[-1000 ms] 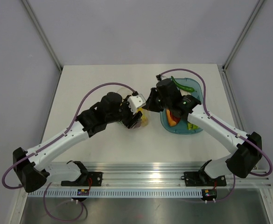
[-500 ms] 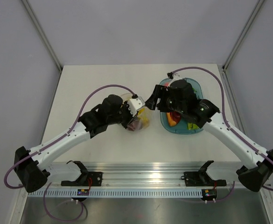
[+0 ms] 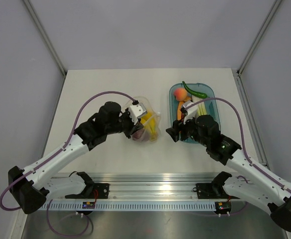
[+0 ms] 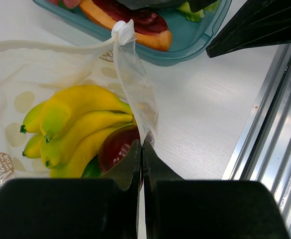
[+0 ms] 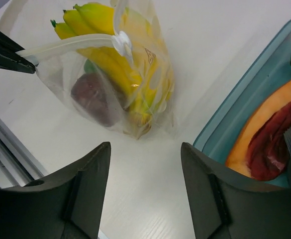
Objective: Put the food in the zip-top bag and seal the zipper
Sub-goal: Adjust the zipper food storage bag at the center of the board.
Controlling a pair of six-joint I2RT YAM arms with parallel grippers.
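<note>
The zip-top bag (image 3: 146, 125) lies mid-table with a yellow banana bunch (image 4: 75, 119), a dark red apple (image 4: 116, 149) and a green fruit (image 4: 91, 170) inside. Its zipper (image 5: 65, 46) carries a white slider (image 5: 121, 40). My left gripper (image 4: 142, 145) is shut on the bag's mouth edge, its fingertips (image 5: 16, 59) pinching the end of the zipper strip. My right gripper (image 5: 144, 159) hangs open over bare table between bag and tray, holding nothing. More food lies in the teal tray (image 3: 211, 92): a green pepper (image 3: 195, 91), a peach-coloured fruit (image 3: 180, 93) and an orange-and-red slice (image 5: 269, 134).
The tray's near left corner (image 5: 225, 127) is close beside my right gripper's right finger. The metal rail (image 3: 155, 191) runs along the table's near edge. Grey walls enclose the table on three sides.
My right arm has let go at the bag's mouth, opened and pulled back toward the near edge, uncovering the tray. My left gripper has shut on the bag's edge.
</note>
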